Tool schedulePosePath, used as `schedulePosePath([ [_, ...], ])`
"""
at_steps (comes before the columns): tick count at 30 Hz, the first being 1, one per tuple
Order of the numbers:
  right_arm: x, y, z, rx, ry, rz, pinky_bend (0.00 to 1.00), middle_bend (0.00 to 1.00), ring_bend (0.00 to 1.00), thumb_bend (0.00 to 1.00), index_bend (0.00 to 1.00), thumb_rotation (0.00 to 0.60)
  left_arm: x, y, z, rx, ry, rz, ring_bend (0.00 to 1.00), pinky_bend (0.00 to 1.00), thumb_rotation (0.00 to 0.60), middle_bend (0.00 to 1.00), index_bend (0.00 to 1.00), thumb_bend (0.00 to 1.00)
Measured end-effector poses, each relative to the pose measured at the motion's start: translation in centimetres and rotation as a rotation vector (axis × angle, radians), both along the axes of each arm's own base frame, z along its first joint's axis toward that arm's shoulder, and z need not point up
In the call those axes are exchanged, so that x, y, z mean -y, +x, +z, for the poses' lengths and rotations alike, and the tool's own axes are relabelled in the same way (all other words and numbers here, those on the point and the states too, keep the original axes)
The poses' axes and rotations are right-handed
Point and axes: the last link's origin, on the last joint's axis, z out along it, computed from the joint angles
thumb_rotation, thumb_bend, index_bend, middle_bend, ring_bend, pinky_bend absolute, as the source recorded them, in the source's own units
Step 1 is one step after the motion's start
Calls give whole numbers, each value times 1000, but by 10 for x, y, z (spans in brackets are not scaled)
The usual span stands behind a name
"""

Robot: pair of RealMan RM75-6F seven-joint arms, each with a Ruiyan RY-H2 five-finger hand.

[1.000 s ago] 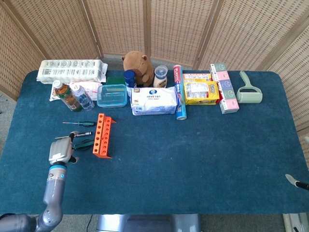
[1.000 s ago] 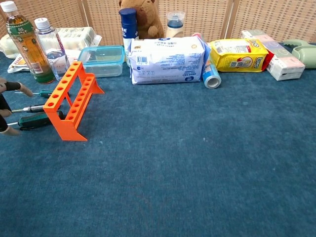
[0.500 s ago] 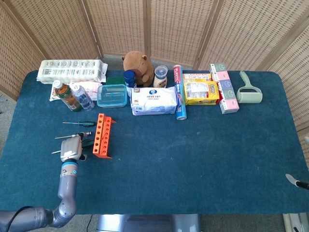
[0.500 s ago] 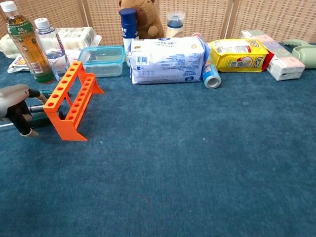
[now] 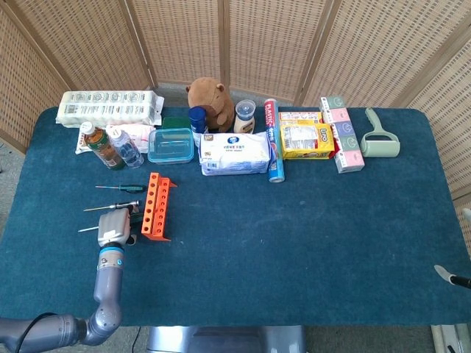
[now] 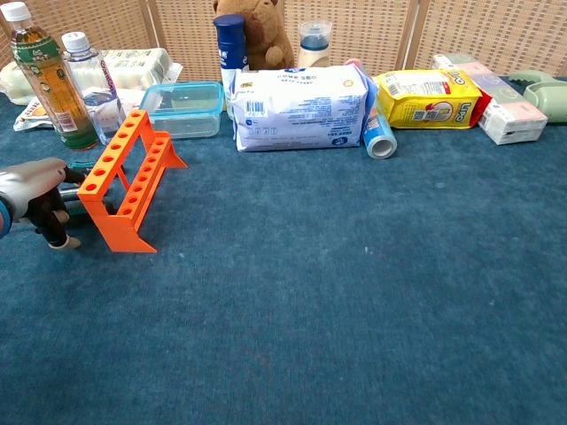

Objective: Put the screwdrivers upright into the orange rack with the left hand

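Three screwdrivers: all lie flat on the dark blue cloth-covered table [image 5: 294, 220], left of the orange plastic rack with two rows of holes [image 5: 154, 206]; none stands in the rack yet.
Far screwdriver: the green-handled thin-shafted screwdriver [image 5: 121, 188] lies well behind the hand, untouched.
Middle screwdriver: the black-and-silver-handled screwdriver [image 5: 112, 207] lies just behind the hand, its shaft pointing left.
Near screwdriver: the dark green-and-black-handled screwdriver [image 5: 90, 228] is under the hand; its thin shaft shows, sticking out to the left, and part of its handle to the right, by the rack.
Left hand: the grey five-finger left hand [image 5: 112, 227] is down on the near screwdriver's handle, fingers curled under the palm in the chest view [image 6: 44, 205]; whether they have actually closed on the handle cannot be told.
Right hand: only a tip at the table's right edge [image 5: 449, 276]; state cannot be told.
Risk, grip: the handle is low on soft cloth; a shallow pinch could let it roll away or drop on lifting.
Risk, rack: the hand is just beside the light rack; a sideways sweep could push or tip it.
Risk, neighbour: the middle screwdriver is close enough to be dragged along.
Change: a second earlier the hand sat further left with fingers spread; it has since moved toward the rack and curled over the handle. Rack and other tools unmoved.
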Motion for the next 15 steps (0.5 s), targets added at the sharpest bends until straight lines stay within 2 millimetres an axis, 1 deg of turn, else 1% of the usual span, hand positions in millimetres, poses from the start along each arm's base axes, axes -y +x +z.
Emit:
schedulePosePath([
  [6,0,0,0,7,3,3,0,0,0,0,44,600,0,2,-1,-6,0,-10,961,1000,600,1000,480,375],
  [12,-1,1,2,16,1,8,0,0,0,0,45,600,4,2,1,-18,6,-19,960,1000,600,1000,537,394],
  [15,-1,1,2,19,-1,12,0,0,0,0,45,600,5,2,1,-17,5,-22,961,1000,600,1000,543,394],
])
